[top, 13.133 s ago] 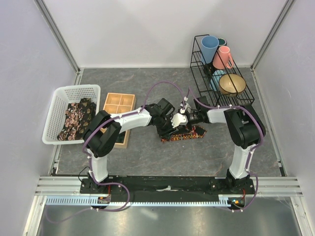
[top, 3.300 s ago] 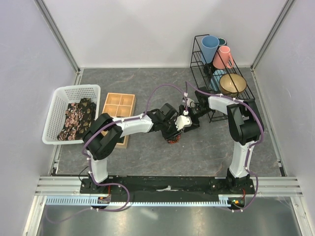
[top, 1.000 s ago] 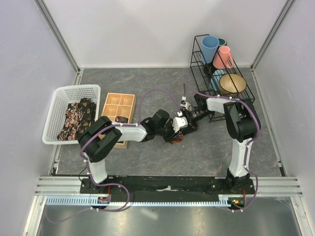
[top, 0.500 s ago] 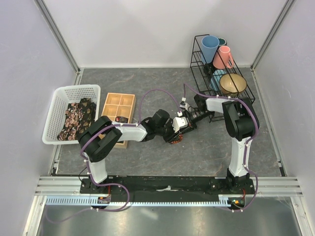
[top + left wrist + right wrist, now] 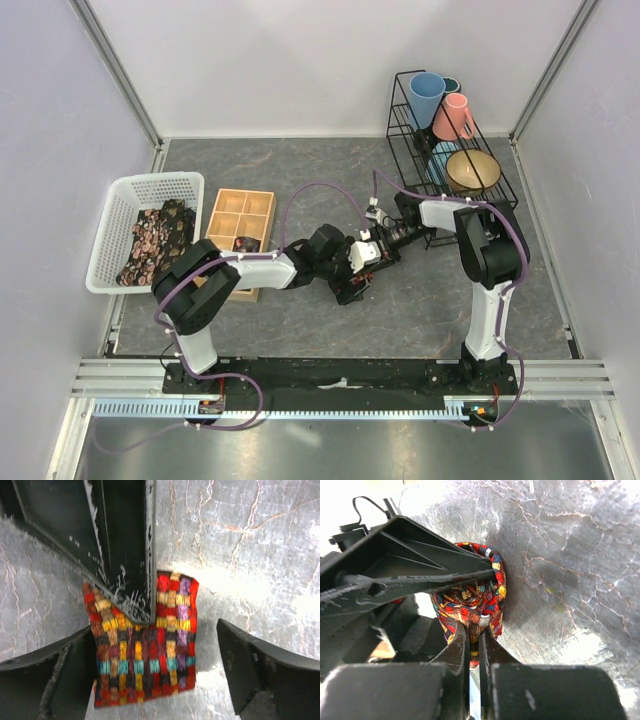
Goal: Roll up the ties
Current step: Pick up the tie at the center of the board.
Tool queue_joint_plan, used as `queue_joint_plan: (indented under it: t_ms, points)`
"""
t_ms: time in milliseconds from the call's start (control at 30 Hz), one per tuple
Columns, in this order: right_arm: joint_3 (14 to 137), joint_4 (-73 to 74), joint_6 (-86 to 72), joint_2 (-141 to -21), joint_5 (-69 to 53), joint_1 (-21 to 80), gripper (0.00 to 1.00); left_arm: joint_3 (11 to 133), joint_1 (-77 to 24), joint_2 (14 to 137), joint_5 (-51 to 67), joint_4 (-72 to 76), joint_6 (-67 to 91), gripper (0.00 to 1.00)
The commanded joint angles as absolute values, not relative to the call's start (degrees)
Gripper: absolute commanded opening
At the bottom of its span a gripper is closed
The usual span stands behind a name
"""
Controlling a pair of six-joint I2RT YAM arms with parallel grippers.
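Several unrolled ties (image 5: 150,240) lie heaped in the white basket (image 5: 150,177) at the left, with the wooden tray (image 5: 240,215) just to its right. Near the middle of the tabletop (image 5: 300,170) the left end effector (image 5: 155,645) is released. Its fingers (image 5: 260,665) stand wide on either side of a rolled tie (image 5: 172,630), which rests on the grey surface as a compact coil of red, yellow and teal checks. From the right, the right end effector (image 5: 474,632) is clenched on that roll, pinching a fold at its rim. Well to the right stands the wire rack (image 5: 392,110) of cups. The risk, as I judge it, is unwinding. With only a thin pinch at one edge, the coil may spring loose, or its inner turns may slide out if it is lifted. The left fingers, so near the fabric, could also snag a layer on pulling away.
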State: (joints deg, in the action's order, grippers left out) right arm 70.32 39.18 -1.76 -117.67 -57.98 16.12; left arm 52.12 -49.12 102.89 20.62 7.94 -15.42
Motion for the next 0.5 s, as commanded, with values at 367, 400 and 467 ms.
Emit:
queue_joint_plan:
  t_ms: [367, 400, 467]
  points:
    - [66.89, 33.05, -3.86, -108.90, -51.86, 15.82, 0.00, 49.32, -48.43, 81.49, 14.77, 2.11, -11.70, 1.00]
    - [66.88, 32.87, -4.04, -108.55, -51.68, 15.91, 0.00, 48.96, -47.82, 78.86, 13.03, 2.46, -10.91, 1.00]
    - [66.53, 32.44, -4.48, -107.59, -51.51, 15.91, 0.00, 49.04, -47.03, 76.65, 11.70, 2.03, -7.93, 1.00]
